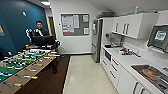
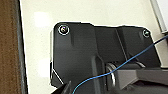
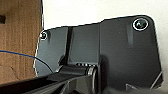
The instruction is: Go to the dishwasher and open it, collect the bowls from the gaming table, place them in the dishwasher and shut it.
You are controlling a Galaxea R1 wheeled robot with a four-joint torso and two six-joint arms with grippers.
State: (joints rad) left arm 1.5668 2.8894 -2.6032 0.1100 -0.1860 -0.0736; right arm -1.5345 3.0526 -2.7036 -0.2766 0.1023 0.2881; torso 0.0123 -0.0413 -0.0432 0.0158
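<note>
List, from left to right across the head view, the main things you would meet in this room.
Table-football table → person behind a dark monitor → notice board → steel fridge → white wall cabinets → paper-towel dispenser.

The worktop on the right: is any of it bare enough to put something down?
Yes. The worktop is bare between the red clutter near the wall and the sink. The sink holds a dish. The football table opposite is crowded with rods; the pale floor between them is open.
</note>
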